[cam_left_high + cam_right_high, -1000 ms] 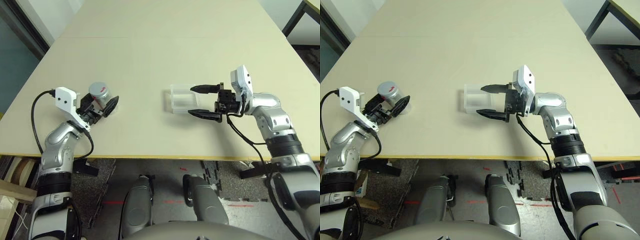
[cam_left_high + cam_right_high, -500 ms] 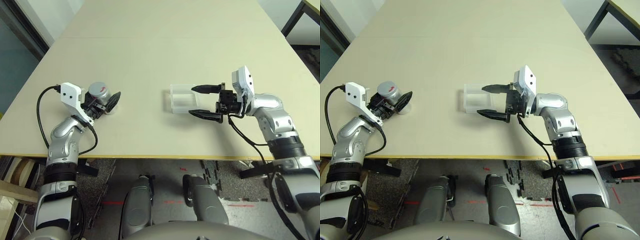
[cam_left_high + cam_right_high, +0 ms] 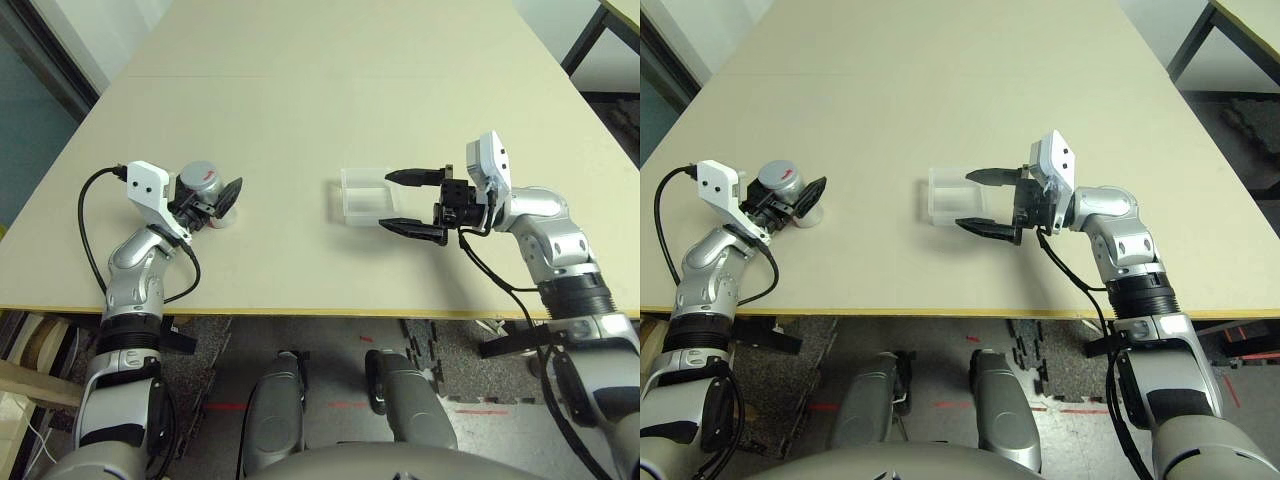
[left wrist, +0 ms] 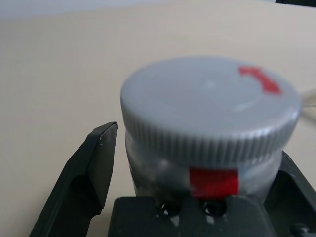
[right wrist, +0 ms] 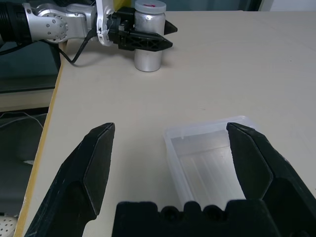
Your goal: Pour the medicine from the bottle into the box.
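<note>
The silvery-grey bottle (image 3: 204, 186) stands upright on the table (image 3: 300, 100) at the left, with its grey cap (image 4: 210, 106) with a red mark screwed on. My left gripper (image 3: 216, 196) is open and straddles the bottle just under the cap. A gap shows between one finger (image 4: 94, 168) and the bottle. The clear plastic box (image 3: 364, 197) lies near the table's middle. My right gripper (image 3: 388, 201) is open with its fingers held above the box's right part. From the right wrist I see the box (image 5: 212, 153), and farther off the bottle (image 5: 146, 58) in the left gripper (image 5: 148, 42).
The table's near edge (image 3: 300, 312) runs close below both arms. A black cable (image 3: 92, 235) loops beside my left forearm, and another hangs from my right wrist. A dark table leg (image 3: 585, 35) stands at the far right.
My left arm has moved only slightly, and its fingers still sit around the bottle, which stays where it stood. The right gripper and the box are almost unmoved.
</note>
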